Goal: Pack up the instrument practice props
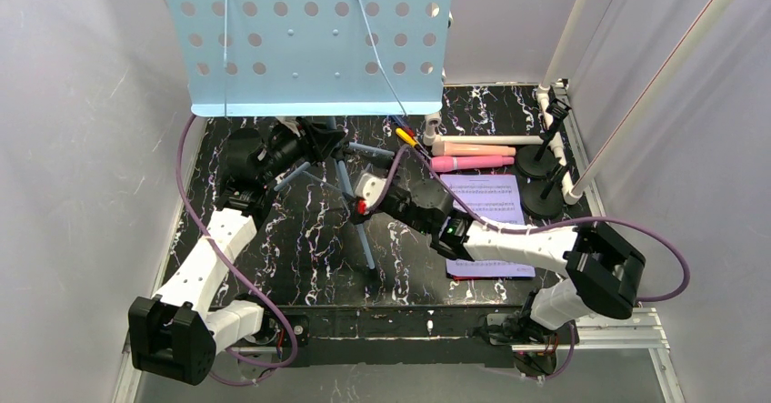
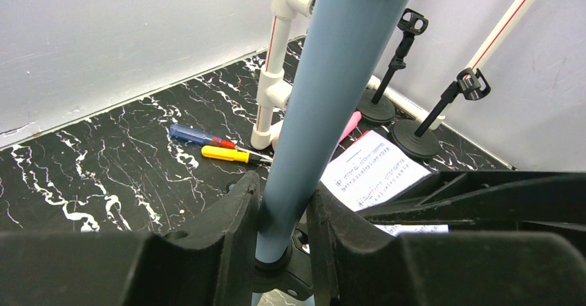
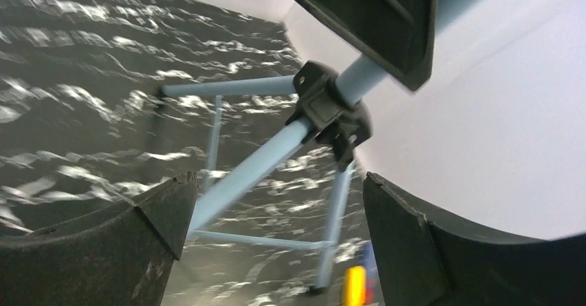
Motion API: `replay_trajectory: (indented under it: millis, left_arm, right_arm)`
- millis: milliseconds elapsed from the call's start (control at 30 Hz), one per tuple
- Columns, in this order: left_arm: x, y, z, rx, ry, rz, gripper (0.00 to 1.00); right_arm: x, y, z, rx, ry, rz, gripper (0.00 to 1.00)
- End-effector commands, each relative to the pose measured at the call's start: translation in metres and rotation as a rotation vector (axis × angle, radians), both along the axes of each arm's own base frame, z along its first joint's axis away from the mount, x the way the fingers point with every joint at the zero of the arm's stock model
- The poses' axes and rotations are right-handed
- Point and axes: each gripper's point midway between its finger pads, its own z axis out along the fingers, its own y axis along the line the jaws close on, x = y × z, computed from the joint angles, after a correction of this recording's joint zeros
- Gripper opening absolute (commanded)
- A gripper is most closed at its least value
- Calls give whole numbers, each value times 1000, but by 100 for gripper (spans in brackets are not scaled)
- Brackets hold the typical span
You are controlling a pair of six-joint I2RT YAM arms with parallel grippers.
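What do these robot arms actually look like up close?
Both the left arm and right arm have white shell links between chunky black joint blocks, with a purple cable looping alongside each. The left tool and right tool end in broad matte-black fingers.

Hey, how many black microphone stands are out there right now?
2. Both are upright at the far right: the far stand by the pink toy microphone's tip, the near stand beside the lavender page. None seems hidden.
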Motion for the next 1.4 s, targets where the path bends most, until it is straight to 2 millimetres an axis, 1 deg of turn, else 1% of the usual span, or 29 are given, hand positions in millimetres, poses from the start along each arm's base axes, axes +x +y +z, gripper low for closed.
replay_trajectory:
  millis: [0,167,233,300,367,433,533,667,800,867,933,1033,1233,1367]
  left_arm:
    - [-12,-14,-16,-24,106,-78,0]
    - [-13,-15,-15,-27,106,-81,0]
    - [-13,-14,-15,-26,107,-79,0]
    - [-13,-14,-15,-24,106,-79,0]
    - [-13,-14,-15,-23,108,-80,0]
    - [-13,-15,-16,-23,110,-82,0]
    - [-13,-15,-15,-25,110,-86,0]
    - [-14,-15,-13,-25,105,-87,0]
    - [-15,-14,-9,-24,89,-85,0]
    - [-16,-14,-8,-19,82,-83,0]
    - [-17,-13,-8,-13,79,-81,0]
    - [-16,-12,-9,-9,81,-74,0]
    - [-16,-12,-7,-8,73,-76,0]
    - [-17,-12,-5,-7,70,-77,0]
  right_arm:
    - [-5,-10,9,357,453,-83,99]
    - [1,-13,4,528,763,-137,99]
    - [7,-19,3,623,864,-172,99]
    - [14,-26,4,736,968,-186,96]
    - [21,-34,8,881,1099,-185,92]
    - [21,-34,18,971,1179,-143,89]
    - [28,-34,25,1076,1278,-166,85]
    - [33,-21,42,1138,1352,-137,81]
    - [36,-5,47,1158,1417,-102,77]
    - [35,1,55,1184,1442,-52,75]
    - [35,7,53,1176,1475,-48,73]
    - [38,12,46,1167,1497,-72,71]
    - [40,13,29,1180,1536,-108,57]
    - [41,14,27,1194,1540,-96,46]
